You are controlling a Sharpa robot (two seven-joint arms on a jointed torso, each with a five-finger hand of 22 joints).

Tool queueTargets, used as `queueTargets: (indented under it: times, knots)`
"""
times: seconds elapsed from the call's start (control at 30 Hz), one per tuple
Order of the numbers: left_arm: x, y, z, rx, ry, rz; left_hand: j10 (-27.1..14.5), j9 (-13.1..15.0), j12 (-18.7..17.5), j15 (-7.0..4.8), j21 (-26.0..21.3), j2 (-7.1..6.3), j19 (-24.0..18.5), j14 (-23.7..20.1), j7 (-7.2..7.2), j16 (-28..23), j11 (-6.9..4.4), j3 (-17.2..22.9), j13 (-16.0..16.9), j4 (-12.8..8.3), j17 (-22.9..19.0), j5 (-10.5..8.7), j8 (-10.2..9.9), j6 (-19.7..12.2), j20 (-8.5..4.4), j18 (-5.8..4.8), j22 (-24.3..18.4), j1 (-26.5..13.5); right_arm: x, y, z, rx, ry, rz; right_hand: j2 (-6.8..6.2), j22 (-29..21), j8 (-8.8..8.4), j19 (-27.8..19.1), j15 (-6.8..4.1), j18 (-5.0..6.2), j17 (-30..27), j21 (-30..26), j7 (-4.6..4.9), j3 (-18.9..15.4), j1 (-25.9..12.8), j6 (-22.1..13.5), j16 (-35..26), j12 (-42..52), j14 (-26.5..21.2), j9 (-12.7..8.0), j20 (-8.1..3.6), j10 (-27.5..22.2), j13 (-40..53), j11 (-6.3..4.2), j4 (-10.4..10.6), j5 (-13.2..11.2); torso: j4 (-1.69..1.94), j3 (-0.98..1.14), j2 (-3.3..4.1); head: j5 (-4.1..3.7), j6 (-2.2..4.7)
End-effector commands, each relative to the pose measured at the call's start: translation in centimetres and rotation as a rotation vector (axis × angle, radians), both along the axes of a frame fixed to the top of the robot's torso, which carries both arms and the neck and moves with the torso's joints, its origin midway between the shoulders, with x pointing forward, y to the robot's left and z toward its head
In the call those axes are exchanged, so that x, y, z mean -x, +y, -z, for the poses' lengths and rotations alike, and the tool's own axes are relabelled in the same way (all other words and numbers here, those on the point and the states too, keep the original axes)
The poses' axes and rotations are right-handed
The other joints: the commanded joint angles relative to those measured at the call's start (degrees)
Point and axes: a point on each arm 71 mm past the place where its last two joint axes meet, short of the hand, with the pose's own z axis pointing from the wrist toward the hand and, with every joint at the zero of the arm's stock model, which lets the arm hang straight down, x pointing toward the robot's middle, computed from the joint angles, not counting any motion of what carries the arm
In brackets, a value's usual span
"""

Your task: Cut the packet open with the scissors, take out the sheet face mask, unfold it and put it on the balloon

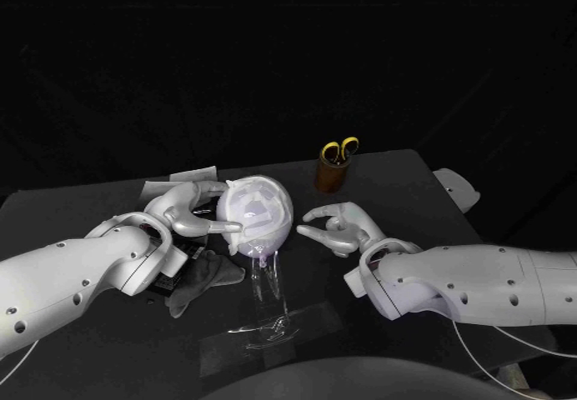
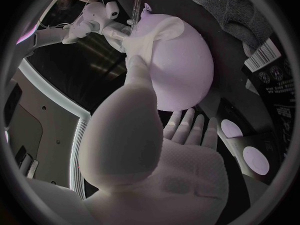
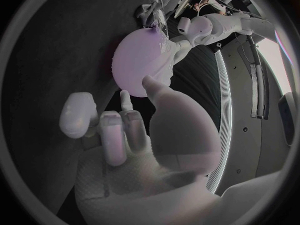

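The pale balloon [image 1: 258, 212] is held down by clear tape [image 1: 271, 321] at the table's middle, with the white sheet mask [image 1: 267, 196] lying over its top face. My left hand [image 1: 190, 212] holds the balloon's left side; its thumb [image 2: 140, 67] lies along the balloon [image 2: 184, 60] up to the mask's edge [image 2: 156, 32], and its fingers [image 2: 187, 127] sit at its far side. My right hand [image 1: 340, 227] hovers just right of the balloon, loosely curled and holding nothing. In the right wrist view the right hand [image 3: 122, 130] stays short of the balloon [image 3: 139, 60]. The yellow-handled scissors [image 1: 340, 151] stand in a brown holder [image 1: 328, 177].
A grey cloth [image 1: 202, 279] lies at front left beside a black packet [image 2: 265, 77] under my left forearm. A white sheet [image 1: 180, 177] lies at the back left. The table's right edge runs close behind my right arm.
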Motion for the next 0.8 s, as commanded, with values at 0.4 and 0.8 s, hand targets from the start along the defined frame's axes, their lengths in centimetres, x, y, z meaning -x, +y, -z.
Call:
queueTargets:
  times: [0.4,0.8]
  knots:
    - [-0.1,0.5,0.3,-0.01,0.015,-0.009,0.2,0.1,-0.2,0.01,0.2,0.1,0.3,0.6,5.01,-0.2,0.04,0.1,0.0,0.0,0.0,0.3,0.1,0.0,0.07,0.84,0.0,0.2,-0.2,2.0,0.1,-0.018,-0.028,-0.039,0.66,3.8,-0.52,0.1,0.65,1.3,15.1,-0.4,0.05,-1.4,2.2,0.2,0.2,0.2,6.1,-0.6,0.94,4.9,13.6,0.51,-0.3,0.2,0.09,-0.1,-0.01,-0.47,-0.75]
    - [-0.2,0.8,0.3,-0.014,0.015,-0.017,0.3,0.1,-0.2,0.0,0.3,0.33,0.3,0.6,5.03,-0.2,0.05,0.3,0.1,0.0,-0.1,0.3,0.2,0.1,0.07,0.85,0.0,0.4,0.2,2.8,-0.5,-0.042,-0.075,-0.069,1.89,4.2,0.06,0.5,0.46,1.35,15.1,0.3,-0.3,-2.2,3.8,2.3,0.2,1.5,6.1,-1.0,1.15,5.3,14.3,0.24,-0.5,0.2,0.06,-0.07,0.02,-0.53,-1.04]
